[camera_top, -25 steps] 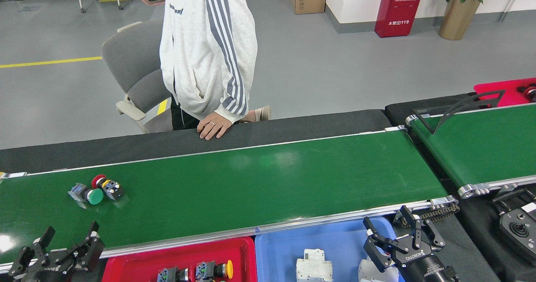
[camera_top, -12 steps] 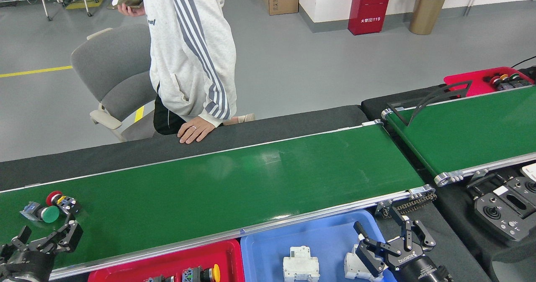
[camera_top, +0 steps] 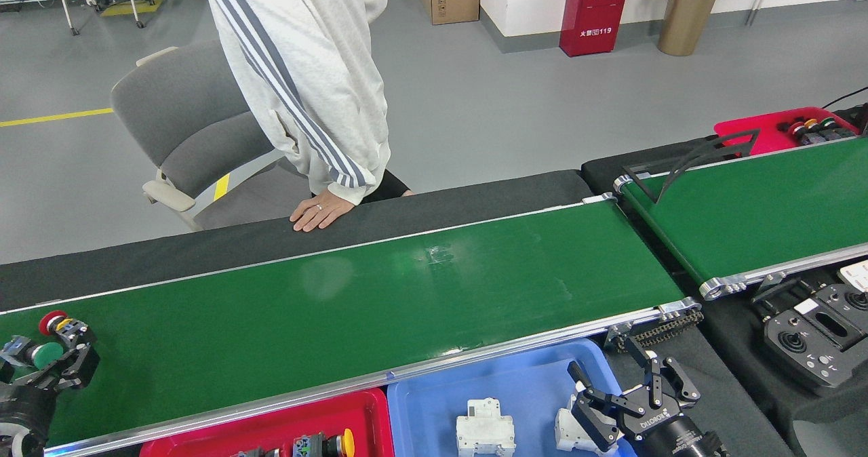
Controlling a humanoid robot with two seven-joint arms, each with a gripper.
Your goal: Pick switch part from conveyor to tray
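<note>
So the switch parts are sitting at the far left end of the conveyor [camera_top: 380, 308]: a green push-button switch [camera_top: 42, 354] and a red mushroom-head switch [camera_top: 62, 325] right behind it, touching or nearly so. The left gripper [camera_top: 41, 374] is right on top of the green one, jaws spread wide and empty, one finger just beside the button cap. The right gripper [camera_top: 627, 396] hovers over the blue tray [camera_top: 434, 403] with its jaws open too, holding nothing.

If I were doing this grab, I'd straddle the green switch across its body rather than the round cap, and keep the far finger out of the red one so it doesn't get nudged or dragged along. Coming straight down looks safest.

Room-wise it's tight: both parts are near the picture's left edge. The red tray [camera_top: 271, 424] sits just below the near rail, so the carry is short. A person's hand [camera_top: 319, 211] rests on the black worktop [camera_top: 169, 257] across the belt, well clear of the pick.
</note>
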